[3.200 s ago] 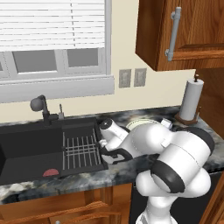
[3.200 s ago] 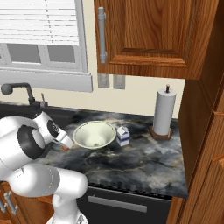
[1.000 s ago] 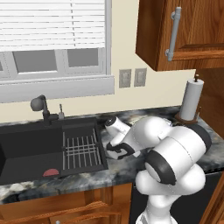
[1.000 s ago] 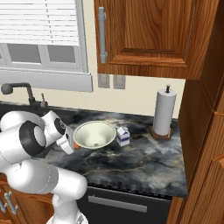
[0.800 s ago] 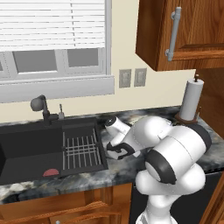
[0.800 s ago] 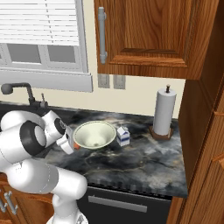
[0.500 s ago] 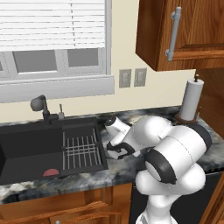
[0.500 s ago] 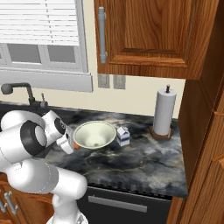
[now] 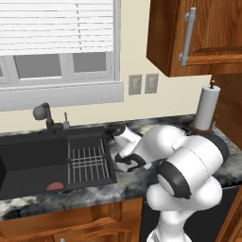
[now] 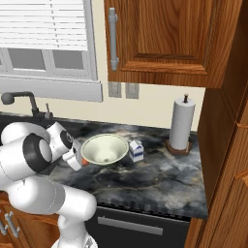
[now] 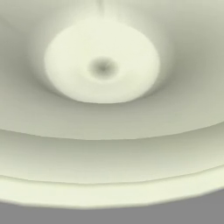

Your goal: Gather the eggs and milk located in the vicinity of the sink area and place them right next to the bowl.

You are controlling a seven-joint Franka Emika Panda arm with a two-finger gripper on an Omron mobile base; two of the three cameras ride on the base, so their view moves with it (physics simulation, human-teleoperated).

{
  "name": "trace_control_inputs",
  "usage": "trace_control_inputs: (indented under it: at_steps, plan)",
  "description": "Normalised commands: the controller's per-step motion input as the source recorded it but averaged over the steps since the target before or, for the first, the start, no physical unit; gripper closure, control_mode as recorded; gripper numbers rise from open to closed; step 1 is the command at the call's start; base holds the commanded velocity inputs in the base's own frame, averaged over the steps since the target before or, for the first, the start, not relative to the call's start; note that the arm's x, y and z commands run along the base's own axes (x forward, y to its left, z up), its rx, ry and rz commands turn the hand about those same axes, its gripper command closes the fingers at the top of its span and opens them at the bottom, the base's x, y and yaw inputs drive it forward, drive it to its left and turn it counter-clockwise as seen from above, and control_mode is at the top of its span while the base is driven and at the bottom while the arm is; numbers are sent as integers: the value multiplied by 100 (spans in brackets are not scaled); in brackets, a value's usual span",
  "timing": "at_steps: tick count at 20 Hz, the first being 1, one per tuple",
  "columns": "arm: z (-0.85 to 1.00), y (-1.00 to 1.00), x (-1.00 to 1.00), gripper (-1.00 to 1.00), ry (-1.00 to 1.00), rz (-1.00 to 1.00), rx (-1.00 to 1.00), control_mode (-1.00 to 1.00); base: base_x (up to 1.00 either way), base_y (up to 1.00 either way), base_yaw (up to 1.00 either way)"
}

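The pale greenish-white bowl (image 10: 105, 149) stands on the dark marble counter, and its smooth inside (image 11: 101, 65) looms very close in the hand view. My gripper (image 10: 79, 159) hangs low at the bowl's left rim. No fingertips rise into the hand view but the egg has moved along with the hand, so the jaws look closed on it. A small orange-brown egg (image 10: 85, 162) is held in the hand, against the bowl's left side. The white milk carton (image 10: 136, 150) stands just right of the bowl. The black sink (image 9: 33, 165) lies to the left.
A wire rack (image 9: 87, 161) and a flat red piece (image 9: 55, 186) sit in the sink, with the dark faucet (image 9: 45, 114) behind. A paper-towel roll (image 10: 181, 125) stands at the back right. Wooden cabinets (image 10: 164, 38) hang overhead.
Over the last three seconds the hand has shifted only slightly beside the bowl's left rim, with the egg. In the last second the arm has hardly moved.
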Motion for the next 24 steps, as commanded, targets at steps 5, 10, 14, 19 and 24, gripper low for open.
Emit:
trace_control_inputs:
  at_steps: [5,10,14,19,24]
  plan:
    - [0,0,0,-100,0,0,0,-100,0,0,0]
    - [4,0,-10,-100,0,0,0,-100,0,0,0]
    - [13,0,-31,-100,0,0,0,-100,0,0,0]
    - [26,0,-32,-100,0,0,0,-100,0,0,0]
    - [33,-4,-9,-100,5,1,0,-100,0,0,0]
